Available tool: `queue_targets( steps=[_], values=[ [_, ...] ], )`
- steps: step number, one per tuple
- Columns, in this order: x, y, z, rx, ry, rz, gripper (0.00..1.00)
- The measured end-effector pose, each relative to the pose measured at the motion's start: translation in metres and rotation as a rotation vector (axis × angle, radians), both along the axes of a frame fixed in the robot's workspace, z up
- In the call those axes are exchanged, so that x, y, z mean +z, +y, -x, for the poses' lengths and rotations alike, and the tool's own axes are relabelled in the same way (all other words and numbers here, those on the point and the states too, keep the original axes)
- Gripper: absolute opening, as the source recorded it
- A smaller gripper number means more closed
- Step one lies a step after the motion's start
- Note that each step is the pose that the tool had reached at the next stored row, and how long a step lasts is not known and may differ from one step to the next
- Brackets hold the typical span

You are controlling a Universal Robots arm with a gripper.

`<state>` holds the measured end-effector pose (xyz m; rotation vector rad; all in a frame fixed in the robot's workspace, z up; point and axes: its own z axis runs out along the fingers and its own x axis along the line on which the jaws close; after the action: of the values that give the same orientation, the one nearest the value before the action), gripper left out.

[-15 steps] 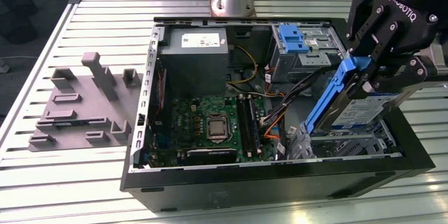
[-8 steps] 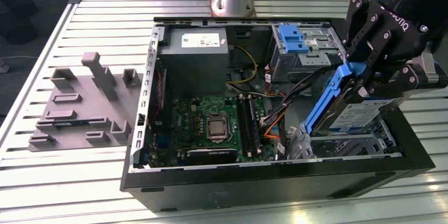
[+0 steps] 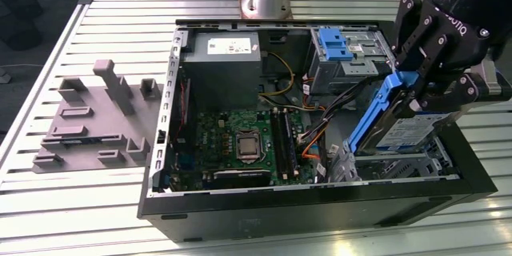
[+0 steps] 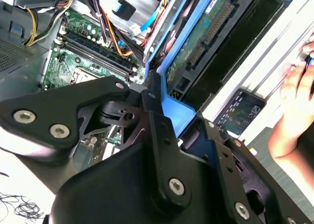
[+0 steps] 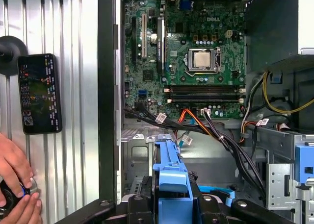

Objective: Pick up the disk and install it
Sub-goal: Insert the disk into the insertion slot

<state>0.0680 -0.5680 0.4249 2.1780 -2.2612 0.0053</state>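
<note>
Now — claw (image 3: 416,93): closed on the disk (image 3: 404,131), gripping its blue bracket (image 3: 370,121).
Disk: between the claw fingers, hanging tilted just below the claw — above the drive cage (image 3: 400,161).
Computer case (image 3: 304,211): open, under the claw, on the surface (image 3: 104,10).

I'm looking at an open black computer case (image 3: 280,208) lying on a slatted metal table (image 3: 96,208). Inside, the green motherboard (image 3: 220,133) lies toward the exterior view's left, with its silver processor socket (image 3: 248,146) near the board's middle. A grey power supply box (image 3: 220,76) with a white label sits beyond the board, at the far end. To the exterior view's right of that box I see a blue plastic latch lying flat on top of the far drive bay. A metal drive cage (image 3: 392,163) occupies the near corner at the exterior view's right. Outside the case, at the exterior view's left, a grey fixture plate (image 3: 88,118) with raised blocks rests on the table. In the first wrist view a dark phone (image 5: 39,94) lies on the slats beside the case.
</note>
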Motion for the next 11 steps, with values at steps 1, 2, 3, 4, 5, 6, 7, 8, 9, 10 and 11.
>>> queue_targets(
  steps=[1, 2, 3, 4, 5, 6, 7, 8, 9, 10, 11],
  values=[
    [0.0, 0.0, 0.0, 0.0, 0.0, 0.0002, 0.38],
    [0.0, 0.0, 0.0, 0.0, 0.0, 0.0002, 0.43],
    [0.0, 0.0, 0.0, 0.0, 0.0, 0.0001, 0.43],
    [-0.0004, 0.0, 0.0, 0.0, -0.0001, -0.0005, 0.43],
    [-0.0007, 0.0, 0.0, 0.0, 0.0, -0.0002, 0.5],
    [-0.0023, 0.0, 0.0, 0.0, 0.0, -0.0003, 0.5],
    [-0.0041, -0.0001, 0.0, 0.0, 0.0, -0.0002, 0.5],
    [-0.0059, 0.0, 0.0, 0.0, 0.0, -0.0002, 0.5],
    [-0.0076, 0.0, 0.0, 0.0, 0.0, 0.0, 0.5],
    [-0.0094, 0.0, 0.0, 0.0, 0.0, 0.0, 0.5],
    [-0.0113, 0.0, 0.0, 0.0, 0.0001, 0.0, 0.49]
  ],
)
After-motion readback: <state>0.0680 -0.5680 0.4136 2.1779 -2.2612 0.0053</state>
